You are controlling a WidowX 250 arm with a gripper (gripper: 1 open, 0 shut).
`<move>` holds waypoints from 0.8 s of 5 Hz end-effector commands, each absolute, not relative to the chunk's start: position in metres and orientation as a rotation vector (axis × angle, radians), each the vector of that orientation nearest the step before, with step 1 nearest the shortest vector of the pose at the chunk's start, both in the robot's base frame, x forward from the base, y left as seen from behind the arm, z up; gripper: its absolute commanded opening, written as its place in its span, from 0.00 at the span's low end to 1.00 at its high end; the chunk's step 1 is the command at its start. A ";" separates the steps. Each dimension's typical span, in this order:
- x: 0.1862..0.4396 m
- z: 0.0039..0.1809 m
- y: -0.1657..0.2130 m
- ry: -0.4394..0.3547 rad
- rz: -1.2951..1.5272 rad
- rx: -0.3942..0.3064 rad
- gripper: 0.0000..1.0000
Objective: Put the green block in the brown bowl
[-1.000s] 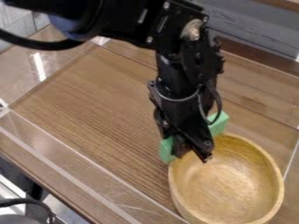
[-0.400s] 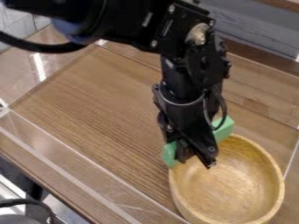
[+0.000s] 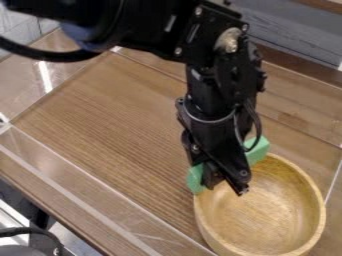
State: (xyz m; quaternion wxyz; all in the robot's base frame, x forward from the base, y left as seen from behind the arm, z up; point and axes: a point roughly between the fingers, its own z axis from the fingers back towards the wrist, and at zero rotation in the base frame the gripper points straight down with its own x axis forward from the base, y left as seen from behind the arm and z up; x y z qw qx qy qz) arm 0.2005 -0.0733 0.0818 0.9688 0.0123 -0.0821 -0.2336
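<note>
Gripper jaws (image 3: 222, 180) look closed on the green block (image 3: 257, 149), which shows either side of them at the brown bowl's (image 3: 266, 214) eleven o'clock, so carrying seems in hand, next needing a shift toward five o'clock, then release.

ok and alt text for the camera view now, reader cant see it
A black robot gripper grips a green block at the far rim of a round light-brown wooden bowl, on a wood-grained table.
</note>
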 end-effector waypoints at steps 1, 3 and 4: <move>0.206 0.091 -0.080 -0.197 -0.477 0.015 0.00; 0.207 0.090 -0.084 -0.191 -0.483 0.007 0.00; 0.207 0.089 -0.087 -0.192 -0.485 0.001 0.00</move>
